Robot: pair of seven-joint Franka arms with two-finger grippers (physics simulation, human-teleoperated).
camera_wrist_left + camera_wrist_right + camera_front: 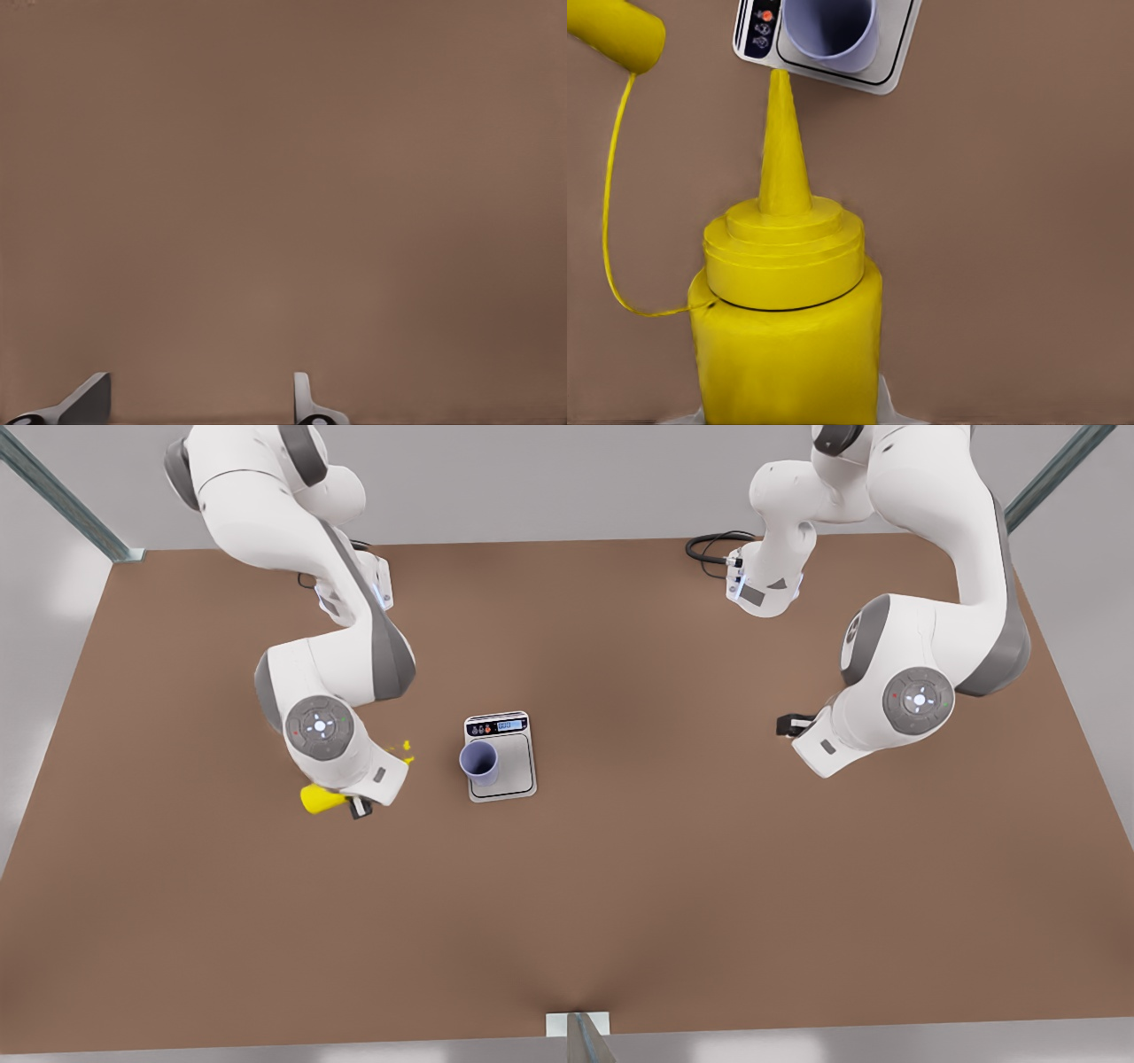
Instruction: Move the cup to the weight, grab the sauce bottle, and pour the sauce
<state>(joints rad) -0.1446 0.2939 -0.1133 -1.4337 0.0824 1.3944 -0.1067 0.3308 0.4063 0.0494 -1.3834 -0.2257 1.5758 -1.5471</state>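
Step in hand: sauce bottle grasped, pour not yet begun.

The cup (478,763) stands on the weight (515,766). The right hand (359,804), at the front view's left, is clamped on the sauce bottle (786,329), nozzle aimed at the cup but short of it. Next: carry the nozzle over the rim, then tilt. The left hand (202,403) waits over bare desk (283,177), fingers (303,394) apart.

- The sauce bottle (786,345), gripped between the right gripper's (354,804) fingers, looks like smooth, bright yellow plastic with a soft sheen.
- Ahead of its nozzle, the cup (831,31) reads as matt lavender plastic.
- Under the cup, the weight (503,757) shows brushed silver metal with a glossy dark strip.
- Below the left gripper (199,403), the table (283,177) is flat, matt brown.
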